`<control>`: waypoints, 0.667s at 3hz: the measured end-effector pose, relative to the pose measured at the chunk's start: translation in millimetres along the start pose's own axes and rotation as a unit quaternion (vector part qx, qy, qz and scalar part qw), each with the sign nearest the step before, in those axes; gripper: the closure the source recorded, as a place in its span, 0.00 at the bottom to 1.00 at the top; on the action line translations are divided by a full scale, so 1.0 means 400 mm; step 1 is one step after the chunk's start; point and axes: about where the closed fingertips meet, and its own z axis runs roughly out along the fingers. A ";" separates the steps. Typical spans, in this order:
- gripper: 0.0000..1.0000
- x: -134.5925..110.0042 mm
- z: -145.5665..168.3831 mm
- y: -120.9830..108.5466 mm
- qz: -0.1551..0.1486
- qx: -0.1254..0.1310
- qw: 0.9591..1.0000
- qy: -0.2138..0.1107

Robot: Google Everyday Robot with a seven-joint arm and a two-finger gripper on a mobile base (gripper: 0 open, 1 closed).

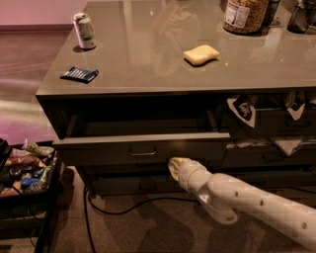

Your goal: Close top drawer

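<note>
The top drawer (98, 150) is standing pulled out beneath the bench (148, 74). The end effector (177, 168) is pushing at four o'clock from the drawer's bar handle (143, 153), against the front, and whether it is gripping anything cannot be told. The closing step appears to be under way, pressing the front toward twelve o'clock.

Office break area or kitchenette, likely. Signs: long grey counter (148, 81) over rows of drawers; soda can (84, 30), blue snack packet (79, 74), yellow sponge (201, 54), food jar (245, 15) on top; crate of packaged snacks (24, 170) near left; carpet with loose cable (123, 208). Top drawer (143, 148) stands open; gripper (175, 166) against its front, right of handle.
</note>
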 end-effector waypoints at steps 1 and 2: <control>1.00 0.017 0.049 -0.030 -0.006 0.008 1.000 0.001; 1.00 0.036 0.103 -0.079 -0.014 0.021 1.000 0.003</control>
